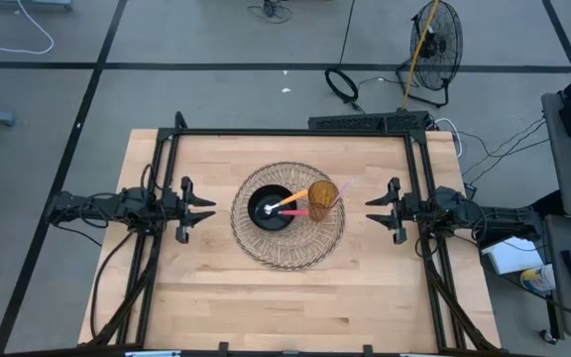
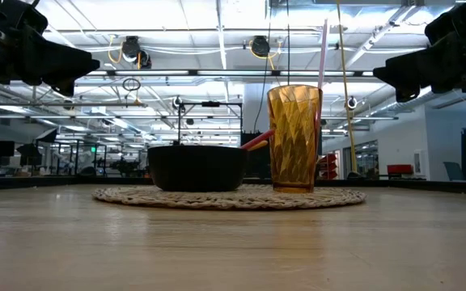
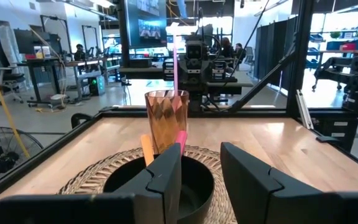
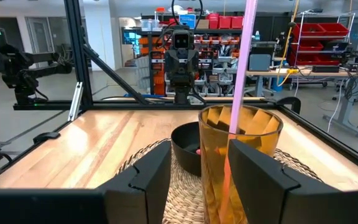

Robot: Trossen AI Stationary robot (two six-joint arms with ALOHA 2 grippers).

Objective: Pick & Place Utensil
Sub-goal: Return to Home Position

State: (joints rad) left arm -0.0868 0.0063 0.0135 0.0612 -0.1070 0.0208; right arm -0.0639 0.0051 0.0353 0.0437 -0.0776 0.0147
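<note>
A round woven placemat [image 1: 287,243] lies mid-table. On it stand a black bowl [image 1: 269,209] and an amber faceted glass [image 1: 322,198] with a pink straw [image 2: 323,50]. An orange and a pink utensil [image 1: 290,206] lean in the bowl, their handles resting on its rim toward the glass. My left gripper [image 1: 204,209] is open and empty, left of the mat and above the table. My right gripper [image 1: 375,208] is open and empty, right of the mat. In the left wrist view the bowl [image 3: 185,180] and glass [image 3: 166,118] lie ahead of the fingers.
A black metal frame [image 1: 295,132] runs round the table's far and side edges. Bare wood [image 1: 285,307] lies near the front edge. A fan [image 1: 434,40] and cables are on the floor beyond the table.
</note>
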